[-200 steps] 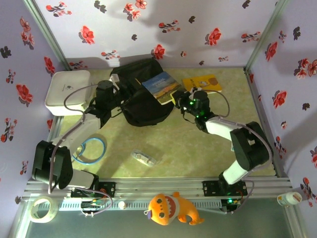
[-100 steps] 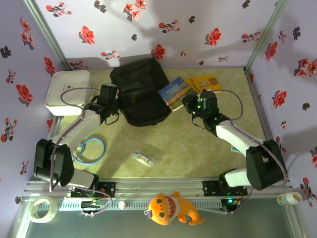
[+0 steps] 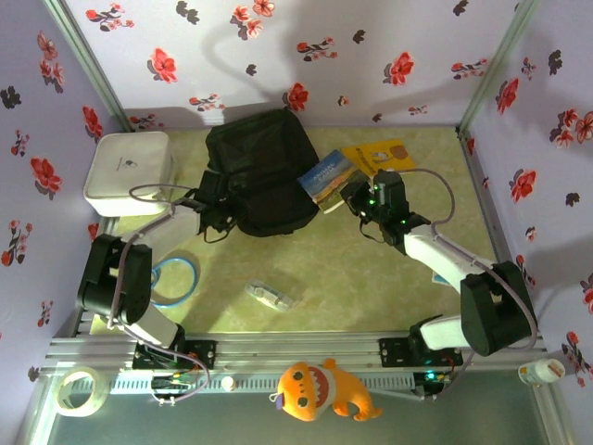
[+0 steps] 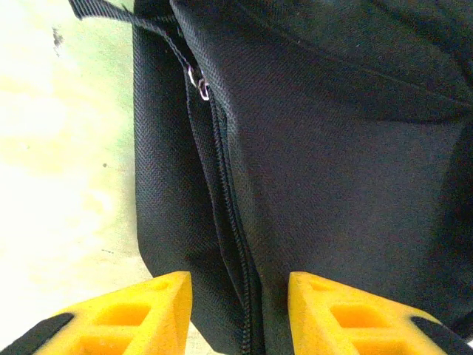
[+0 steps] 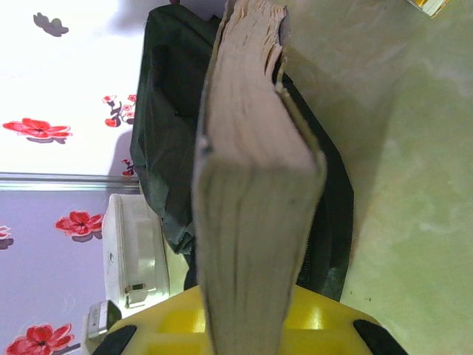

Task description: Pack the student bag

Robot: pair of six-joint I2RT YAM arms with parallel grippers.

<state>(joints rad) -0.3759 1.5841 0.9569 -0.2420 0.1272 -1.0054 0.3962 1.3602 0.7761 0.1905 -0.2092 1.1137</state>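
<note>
Top external: black, rounded student bag (image 3: 262, 173)

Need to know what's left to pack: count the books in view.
2: a blue-covered book held by the right gripper at the student bag; a yellow book on the table behind it. Others may be hidden inside.

The bag (image 4: 332, 148) is filling most of the frame, its black weave close up. A zipper (image 4: 229, 214) is running down its side, the pull (image 4: 198, 81) sitting near the top. Two yellow fingers (image 4: 148, 310) are standing apart, straddling the zipper line. The pale table (image 4: 59, 148) is showing at left.
</note>
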